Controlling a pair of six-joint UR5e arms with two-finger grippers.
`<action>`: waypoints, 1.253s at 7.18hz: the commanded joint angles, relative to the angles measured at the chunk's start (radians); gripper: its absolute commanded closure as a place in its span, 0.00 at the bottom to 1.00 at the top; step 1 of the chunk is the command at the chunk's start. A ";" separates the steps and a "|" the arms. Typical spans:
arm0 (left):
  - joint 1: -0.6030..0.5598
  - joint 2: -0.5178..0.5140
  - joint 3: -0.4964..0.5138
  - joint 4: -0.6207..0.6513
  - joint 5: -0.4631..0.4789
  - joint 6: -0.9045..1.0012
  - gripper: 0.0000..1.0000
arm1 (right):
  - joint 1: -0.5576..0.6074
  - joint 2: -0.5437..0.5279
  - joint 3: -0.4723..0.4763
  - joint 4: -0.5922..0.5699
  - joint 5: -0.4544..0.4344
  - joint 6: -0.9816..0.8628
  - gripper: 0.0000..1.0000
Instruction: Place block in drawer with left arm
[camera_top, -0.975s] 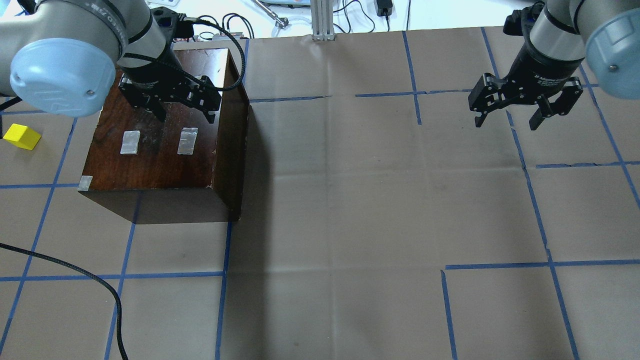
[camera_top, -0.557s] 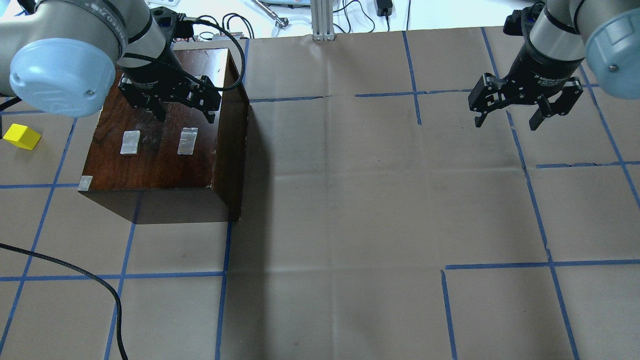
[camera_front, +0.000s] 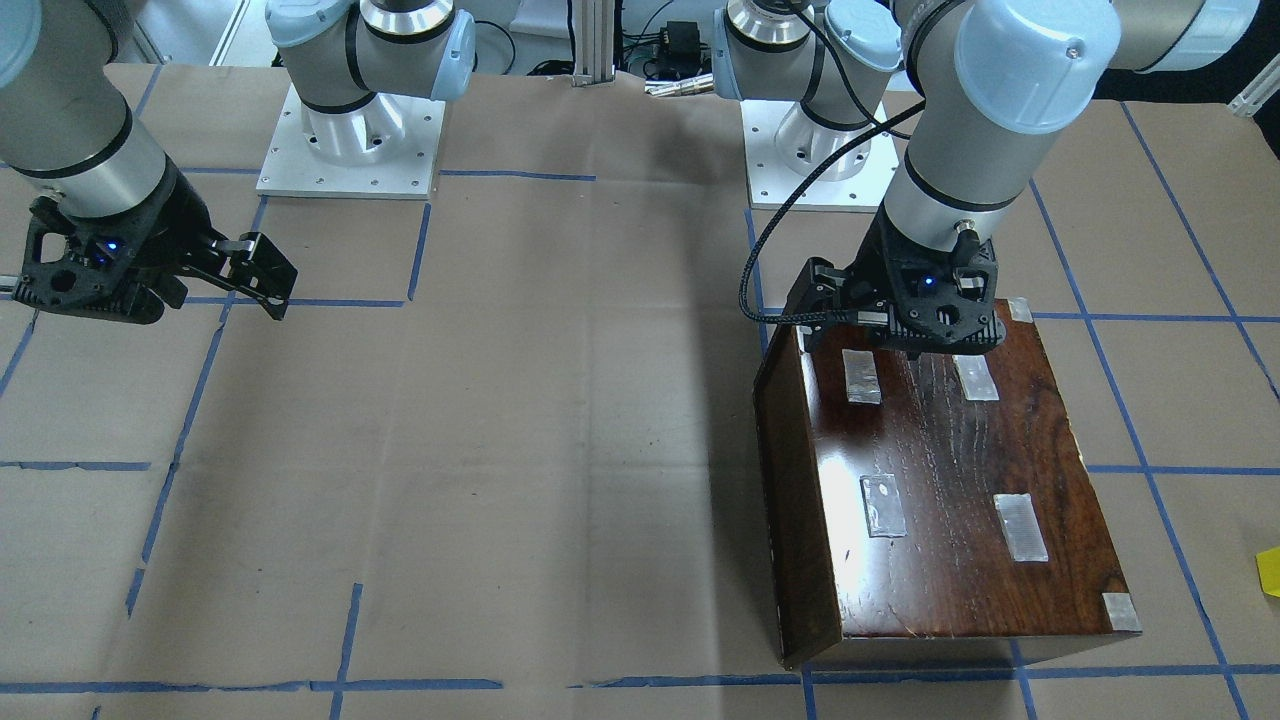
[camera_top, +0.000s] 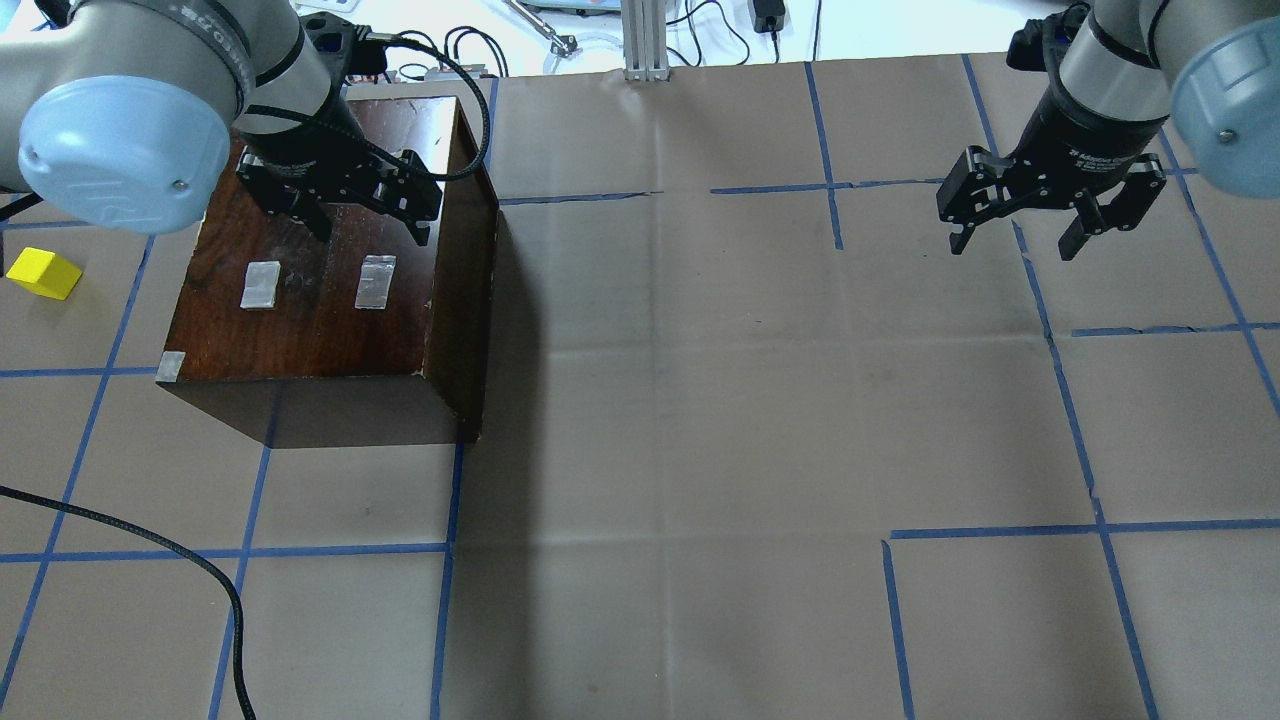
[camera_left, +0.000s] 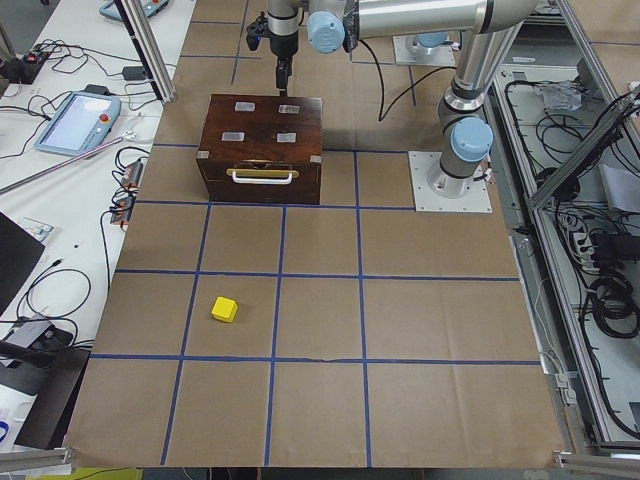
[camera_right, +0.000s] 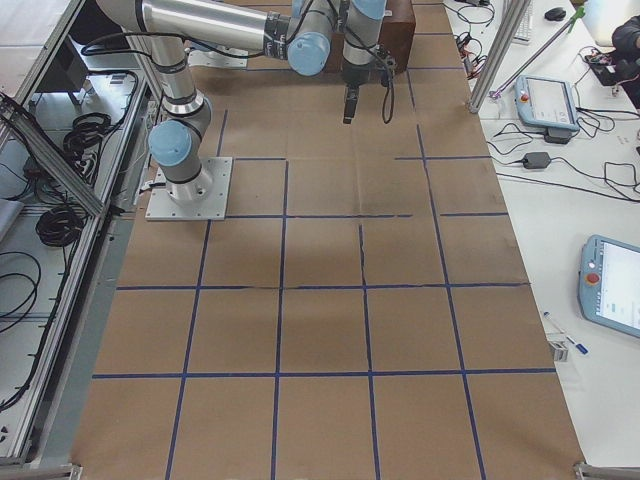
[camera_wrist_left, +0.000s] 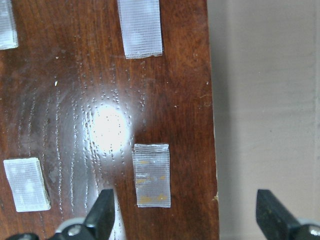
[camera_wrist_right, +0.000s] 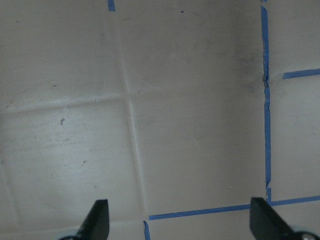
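Right tool (camera_front: 268, 290) hangs open and empty above the brown counter (camera_front: 500, 450). Further right in the front-facing view, the left tool (camera_top: 372, 232) hovers, jaws spread, over the glossy box (camera_front: 930, 500) and its taped top. The drawer (camera_left: 262, 183) sits closed. The yellow block (camera_front: 1270, 572) lies on the counter beyond the box, well apart.

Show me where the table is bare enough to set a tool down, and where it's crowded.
Bare paper runs across the table between the box and the right gripper. Crowded: the box top under the left gripper. The block sits apart on the box's other side.
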 joint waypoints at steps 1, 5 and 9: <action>0.000 0.002 0.000 0.000 -0.003 0.000 0.01 | 0.000 0.000 0.000 0.000 0.000 0.001 0.00; 0.002 0.008 -0.001 0.000 0.001 0.000 0.01 | 0.000 0.000 0.000 0.000 0.000 0.001 0.00; 0.108 0.049 0.000 -0.014 0.000 0.006 0.01 | 0.000 0.000 0.000 0.000 0.000 0.001 0.00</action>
